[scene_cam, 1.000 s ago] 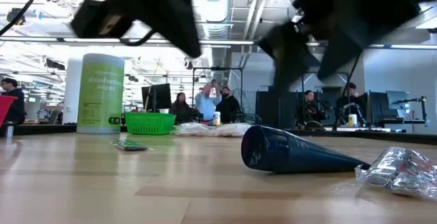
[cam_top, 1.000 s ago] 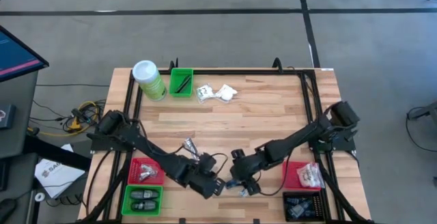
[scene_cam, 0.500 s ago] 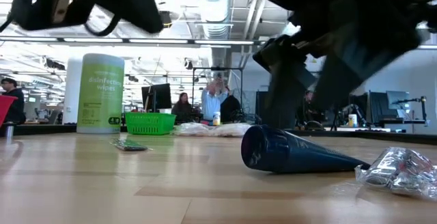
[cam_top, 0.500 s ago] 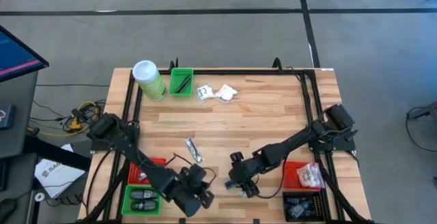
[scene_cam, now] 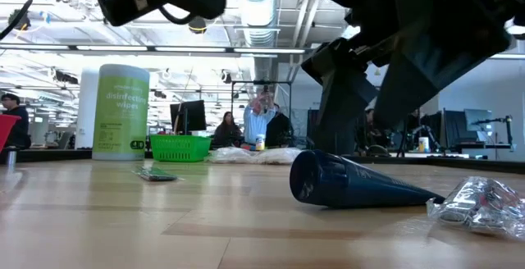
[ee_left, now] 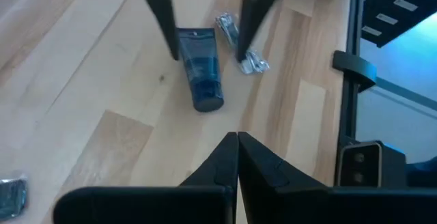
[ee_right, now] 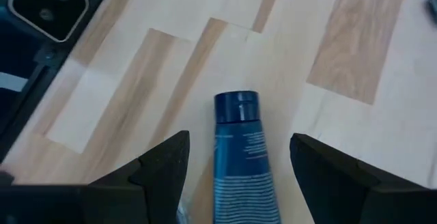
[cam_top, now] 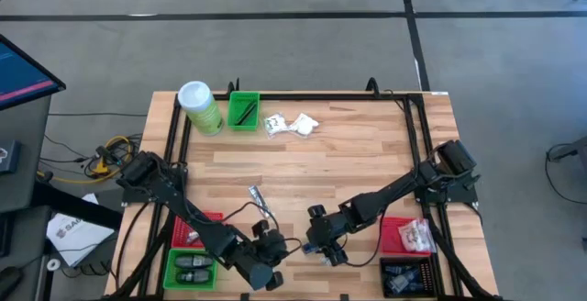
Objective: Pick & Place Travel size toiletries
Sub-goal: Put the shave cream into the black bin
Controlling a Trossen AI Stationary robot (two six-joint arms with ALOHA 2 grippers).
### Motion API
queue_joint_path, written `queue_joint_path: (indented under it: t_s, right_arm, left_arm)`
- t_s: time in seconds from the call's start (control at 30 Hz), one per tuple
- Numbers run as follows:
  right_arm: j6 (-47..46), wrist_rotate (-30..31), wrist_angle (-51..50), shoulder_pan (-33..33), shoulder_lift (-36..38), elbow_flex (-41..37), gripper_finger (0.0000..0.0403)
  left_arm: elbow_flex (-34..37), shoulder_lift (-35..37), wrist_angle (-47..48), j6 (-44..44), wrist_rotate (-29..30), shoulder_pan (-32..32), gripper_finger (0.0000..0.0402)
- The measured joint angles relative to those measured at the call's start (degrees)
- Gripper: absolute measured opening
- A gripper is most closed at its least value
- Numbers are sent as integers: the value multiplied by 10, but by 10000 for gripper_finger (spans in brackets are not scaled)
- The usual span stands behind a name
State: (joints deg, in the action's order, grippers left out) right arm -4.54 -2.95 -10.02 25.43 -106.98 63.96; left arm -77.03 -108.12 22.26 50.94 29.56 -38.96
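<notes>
Two dark robot arms reached over a pale wooden table [cam_top: 348, 145]. The right gripper [ee_right: 235, 166] hung low near the front edge, its fingers spread wide on either side of a small dark blue tapered tube [ee_right: 240, 149] lying flat on the wood, not touching it. A crinkled silvery packet [scene_cam: 480, 205] lay just beside the tube. The left gripper [ee_left: 237, 157] hovered close by, fingers pressed together and empty. White sachets [cam_top: 291, 124] lay near the far edge.

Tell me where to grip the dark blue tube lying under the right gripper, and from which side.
Grip the dark blue tube across its rounder body near the cap, coming from above. It lies flat on the table, and the open right gripper already straddles it.
</notes>
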Motion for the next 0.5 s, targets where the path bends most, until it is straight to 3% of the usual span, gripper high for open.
queue_joint_path:
  t_s: [0.5]
  right_arm:
    - [-6, -1, 17, 0, -30, 0, 245]
  left_arm:
    - [0, 0, 0, -2, 0, 9, 0]
